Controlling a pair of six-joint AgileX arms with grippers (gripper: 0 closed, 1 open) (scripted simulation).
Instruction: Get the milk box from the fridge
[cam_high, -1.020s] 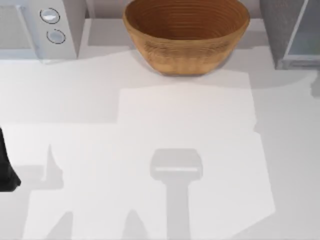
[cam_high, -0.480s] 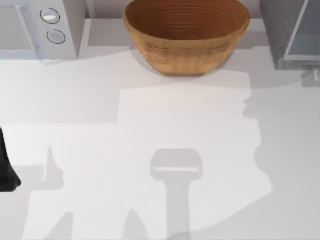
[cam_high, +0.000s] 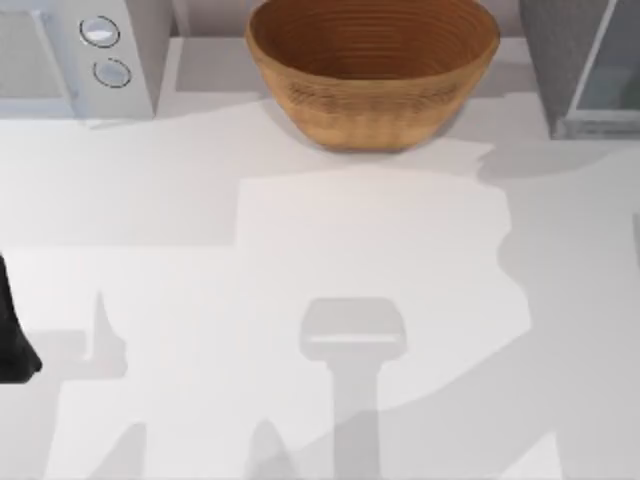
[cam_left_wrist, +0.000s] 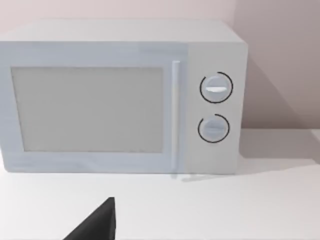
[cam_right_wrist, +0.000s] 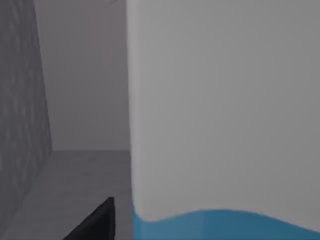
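The milk box (cam_right_wrist: 225, 115) looms close before our right wrist, inside what seems the fridge (cam_high: 580, 65), right of the wooden bowl (cam_high: 372, 70). Our right arm's shadow has spread leftward. We cannot tell either gripper's finger state. Our left arm (cam_high: 12, 330) faces the microwave (cam_left_wrist: 120, 97).

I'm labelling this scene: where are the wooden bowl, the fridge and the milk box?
wooden bowl (cam_high: 372, 95), top view, its outer front wall.
fridge (cam_high: 552, 50), top view, its dark speckled side.
milk box (cam_right_wrist: 225, 100), right wrist view, its white upper face.
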